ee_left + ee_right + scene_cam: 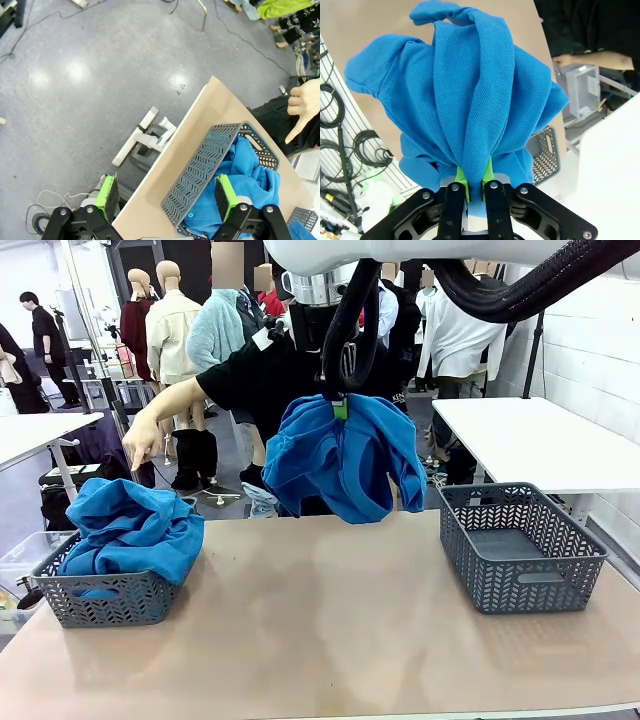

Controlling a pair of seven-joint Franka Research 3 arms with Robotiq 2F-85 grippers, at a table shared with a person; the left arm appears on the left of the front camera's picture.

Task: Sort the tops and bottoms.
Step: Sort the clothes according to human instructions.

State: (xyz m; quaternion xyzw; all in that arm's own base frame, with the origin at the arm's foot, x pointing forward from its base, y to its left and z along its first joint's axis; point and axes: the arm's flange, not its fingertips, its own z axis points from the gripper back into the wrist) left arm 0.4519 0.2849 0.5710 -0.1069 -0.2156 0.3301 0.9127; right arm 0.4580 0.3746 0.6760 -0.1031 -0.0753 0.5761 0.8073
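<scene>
A blue shirt (343, 462) is pinched in the right gripper (473, 186), hanging clear above bare table (330, 630). The left gripper (167, 197) is spread wide over the filled basket's rim (200, 170).

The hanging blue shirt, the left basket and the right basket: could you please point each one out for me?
hanging blue shirt (345, 455), front view, middle of the bunched cloth.
left basket (105, 600), front view, its front wall.
right basket (525, 585), front view, its front wall.
</scene>
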